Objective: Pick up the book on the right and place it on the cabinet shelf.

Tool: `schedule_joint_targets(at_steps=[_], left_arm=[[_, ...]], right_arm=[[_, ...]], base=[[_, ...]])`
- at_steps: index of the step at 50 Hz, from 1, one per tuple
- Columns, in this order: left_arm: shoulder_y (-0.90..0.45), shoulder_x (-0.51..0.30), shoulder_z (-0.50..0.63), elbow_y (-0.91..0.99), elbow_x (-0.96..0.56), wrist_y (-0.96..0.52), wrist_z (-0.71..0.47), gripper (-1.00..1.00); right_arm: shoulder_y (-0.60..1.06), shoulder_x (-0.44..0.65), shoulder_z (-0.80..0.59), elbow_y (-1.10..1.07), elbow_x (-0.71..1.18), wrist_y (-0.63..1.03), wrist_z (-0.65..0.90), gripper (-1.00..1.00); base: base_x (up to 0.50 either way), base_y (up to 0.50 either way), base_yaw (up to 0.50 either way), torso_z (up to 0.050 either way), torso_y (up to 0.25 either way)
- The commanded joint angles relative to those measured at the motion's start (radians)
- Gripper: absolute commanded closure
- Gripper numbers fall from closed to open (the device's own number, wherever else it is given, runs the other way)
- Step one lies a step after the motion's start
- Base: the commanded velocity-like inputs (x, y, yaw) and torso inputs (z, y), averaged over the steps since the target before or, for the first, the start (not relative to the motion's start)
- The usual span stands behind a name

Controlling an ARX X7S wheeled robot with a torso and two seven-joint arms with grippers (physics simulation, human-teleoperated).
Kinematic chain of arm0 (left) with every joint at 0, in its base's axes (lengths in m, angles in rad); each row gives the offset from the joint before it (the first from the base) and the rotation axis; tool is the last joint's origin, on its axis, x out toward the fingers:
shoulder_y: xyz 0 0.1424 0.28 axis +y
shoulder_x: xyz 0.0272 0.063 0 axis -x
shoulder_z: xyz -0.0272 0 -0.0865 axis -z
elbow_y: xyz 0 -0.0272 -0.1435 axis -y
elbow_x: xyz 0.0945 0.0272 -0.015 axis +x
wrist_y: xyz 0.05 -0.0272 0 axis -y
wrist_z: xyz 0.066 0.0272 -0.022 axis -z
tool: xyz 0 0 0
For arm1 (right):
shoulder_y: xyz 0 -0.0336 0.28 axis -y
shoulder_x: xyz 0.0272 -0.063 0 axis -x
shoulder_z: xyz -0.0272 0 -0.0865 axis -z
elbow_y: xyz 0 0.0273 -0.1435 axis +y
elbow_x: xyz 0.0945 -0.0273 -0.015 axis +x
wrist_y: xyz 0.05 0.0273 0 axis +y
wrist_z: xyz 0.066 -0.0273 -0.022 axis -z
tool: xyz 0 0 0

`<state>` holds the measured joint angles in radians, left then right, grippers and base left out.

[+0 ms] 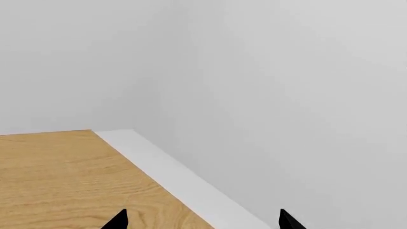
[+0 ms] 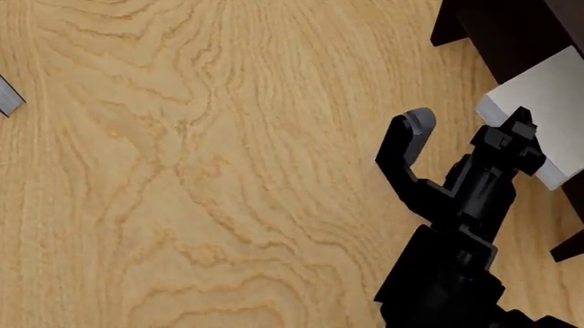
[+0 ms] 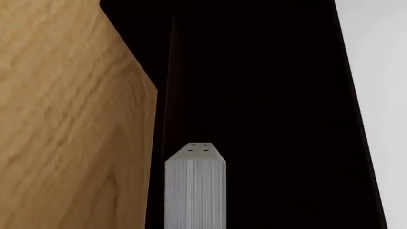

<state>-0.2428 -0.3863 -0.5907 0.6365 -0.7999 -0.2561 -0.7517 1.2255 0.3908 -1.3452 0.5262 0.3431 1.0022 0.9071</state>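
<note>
Left gripper (image 1: pixel 201 220): only two black fingertips show, well apart, nothing between them; it faces a bare wall corner over the floor (image 1: pixel 57 176), idle.

Right gripper (image 2: pixel 466 130): one padded finger (image 2: pixel 418 123) stands clear on the near side, the other lies against the book (image 2: pixel 548 102). Whether the jaws have real hold of it cannot be told; the head view is partly blocked by the arm.

The book sits at the cabinet (image 2: pixel 511 34) mouth, midway along it, tilted.

Risks: a loose grip would drop the book short of the shelf (image 3: pixel 267 95); the book's corner may catch the cabinet wall and twist.

No brands, labels or writing readable anywhere.
</note>
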Motion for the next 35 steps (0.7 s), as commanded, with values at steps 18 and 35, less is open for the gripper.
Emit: schedule_joint_targets(at_steps=[18, 35], left_arm=[[0.005, -0.006, 0.008, 0.007, 0.007, 0.004, 0.000, -1.00], [0.008, -0.008, 0.007, 0.009, -0.001, 0.006, 0.000, -1.00]], right_arm=[[0.025, -0.105, 0.007, 0.494, -0.050, -0.261, -0.141, 1.00], [0.068, -0.193, 0.034, 0.773, -0.049, -0.432, -0.235, 1.00]], base=[[0.00, 0.00, 0.00, 0.000, 0.000], [0.01, -0.01, 0.00, 0.000, -0.001]])
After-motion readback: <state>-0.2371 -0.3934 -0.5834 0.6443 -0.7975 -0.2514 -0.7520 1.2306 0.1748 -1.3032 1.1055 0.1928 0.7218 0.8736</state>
